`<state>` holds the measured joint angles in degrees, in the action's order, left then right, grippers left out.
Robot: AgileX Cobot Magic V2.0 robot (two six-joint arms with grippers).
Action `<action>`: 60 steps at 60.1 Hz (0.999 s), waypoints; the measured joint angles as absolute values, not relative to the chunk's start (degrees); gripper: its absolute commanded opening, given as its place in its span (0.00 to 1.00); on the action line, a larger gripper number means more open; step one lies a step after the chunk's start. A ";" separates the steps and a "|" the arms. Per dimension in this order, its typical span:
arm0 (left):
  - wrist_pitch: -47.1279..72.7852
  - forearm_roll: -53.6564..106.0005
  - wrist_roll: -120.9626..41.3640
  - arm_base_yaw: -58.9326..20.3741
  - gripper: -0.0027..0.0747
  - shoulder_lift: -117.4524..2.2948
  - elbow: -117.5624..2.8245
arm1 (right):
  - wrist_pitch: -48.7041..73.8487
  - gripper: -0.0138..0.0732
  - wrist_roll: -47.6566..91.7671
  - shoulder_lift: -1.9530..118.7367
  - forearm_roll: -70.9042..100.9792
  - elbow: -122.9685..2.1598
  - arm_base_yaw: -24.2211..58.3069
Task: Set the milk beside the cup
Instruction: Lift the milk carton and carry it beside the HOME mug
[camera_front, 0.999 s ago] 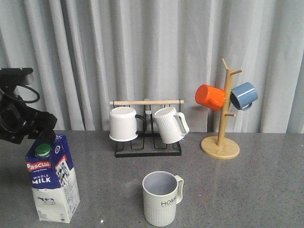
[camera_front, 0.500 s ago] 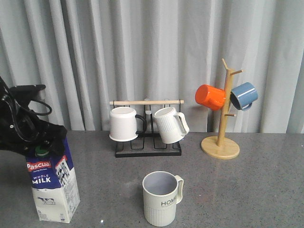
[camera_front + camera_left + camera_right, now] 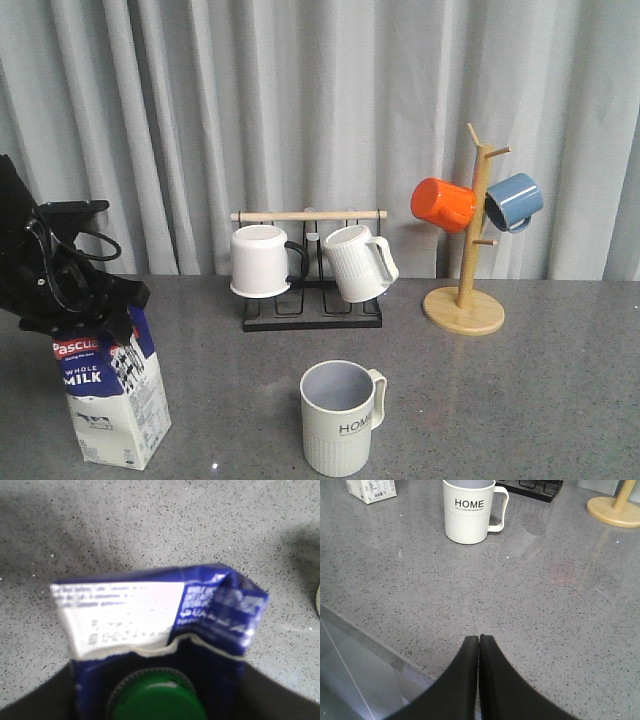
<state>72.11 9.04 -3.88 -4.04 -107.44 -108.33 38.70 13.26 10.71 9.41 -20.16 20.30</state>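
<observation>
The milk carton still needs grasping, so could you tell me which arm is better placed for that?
Left. The left gripper is already over the milk carton top; the right gripper is shut, away from it.

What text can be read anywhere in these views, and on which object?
"Pascual" and "MILK": milk carton, front view; the small line between them is hard to read.
"HOME": cream ribbed cup, right wrist view; cut off in front view.
Fine print on the carton top, left wrist view: blurred, unreadable.

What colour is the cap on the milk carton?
Green. The cap on the milk carton shows best in the left wrist view.
</observation>
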 measured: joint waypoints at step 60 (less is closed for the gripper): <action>72.23 20.82 -2.80 -12.65 0.12 -108.53 -117.98 | 38.70 0.15 13.07 10.71 9.35 -20.16 20.30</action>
